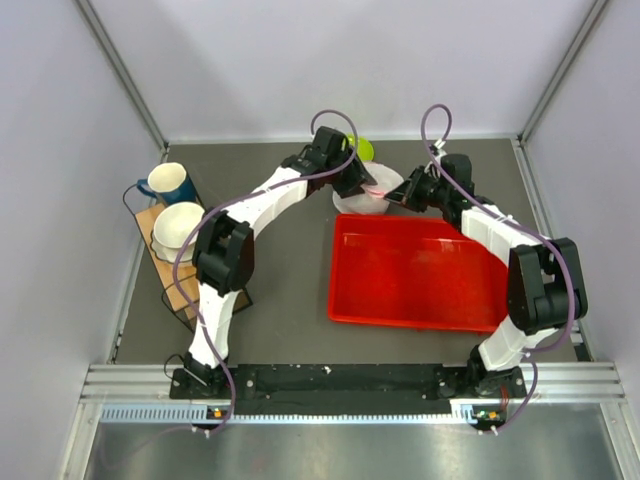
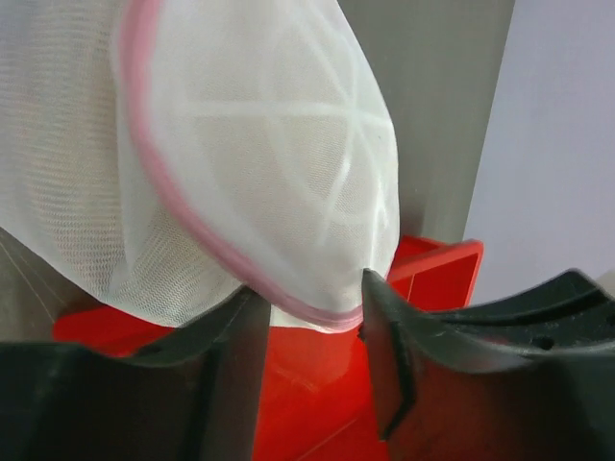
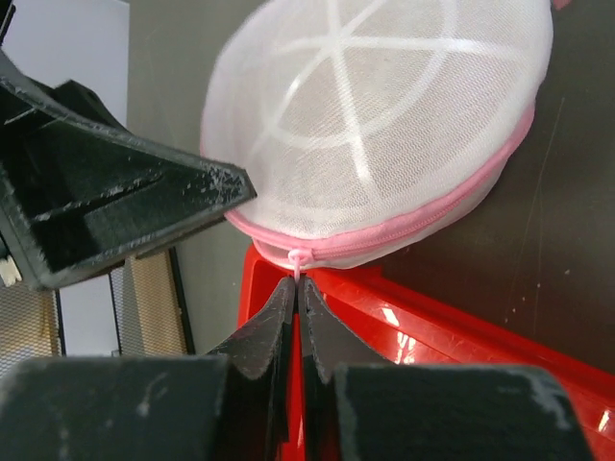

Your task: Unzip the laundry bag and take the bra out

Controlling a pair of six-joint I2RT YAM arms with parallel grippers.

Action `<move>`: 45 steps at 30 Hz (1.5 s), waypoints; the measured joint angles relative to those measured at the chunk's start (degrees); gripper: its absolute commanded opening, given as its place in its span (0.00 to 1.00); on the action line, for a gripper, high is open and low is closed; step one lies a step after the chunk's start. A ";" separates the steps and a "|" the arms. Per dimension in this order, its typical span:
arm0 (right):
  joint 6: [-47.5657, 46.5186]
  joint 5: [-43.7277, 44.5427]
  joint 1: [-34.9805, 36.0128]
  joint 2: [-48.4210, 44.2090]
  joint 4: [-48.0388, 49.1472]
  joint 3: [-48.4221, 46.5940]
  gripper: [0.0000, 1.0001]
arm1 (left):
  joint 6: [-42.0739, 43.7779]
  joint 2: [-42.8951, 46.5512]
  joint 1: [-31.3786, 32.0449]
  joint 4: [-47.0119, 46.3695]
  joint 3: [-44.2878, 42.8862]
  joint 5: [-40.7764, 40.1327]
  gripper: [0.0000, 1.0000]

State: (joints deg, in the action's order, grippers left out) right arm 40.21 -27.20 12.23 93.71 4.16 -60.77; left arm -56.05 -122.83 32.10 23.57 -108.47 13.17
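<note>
The laundry bag is a round white mesh pouch with pink zipper trim, between my two grippers at the far edge of the red tray. My left gripper is closing on its lower edge; in the left wrist view the bag sits between the open fingertips of the gripper. My right gripper is shut on the pink zipper pull under the bag. The zipper looks closed. The bra does not show.
A lime-green plate lies just behind the bag. A blue mug and a white bowl sit on a wooden rack at the left. The left gripper's finger shows close beside the bag in the right wrist view.
</note>
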 measured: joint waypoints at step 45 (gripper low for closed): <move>-15.45 5.68 -5.42 -0.26 -12.68 -5.20 0.55 | 8.85 0.42 -6.95 -0.90 -3.61 17.40 0.07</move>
State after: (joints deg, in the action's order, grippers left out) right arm 24.75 -21.52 6.81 93.45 -8.51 -65.98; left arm -47.20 -122.41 25.15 22.68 -112.07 30.57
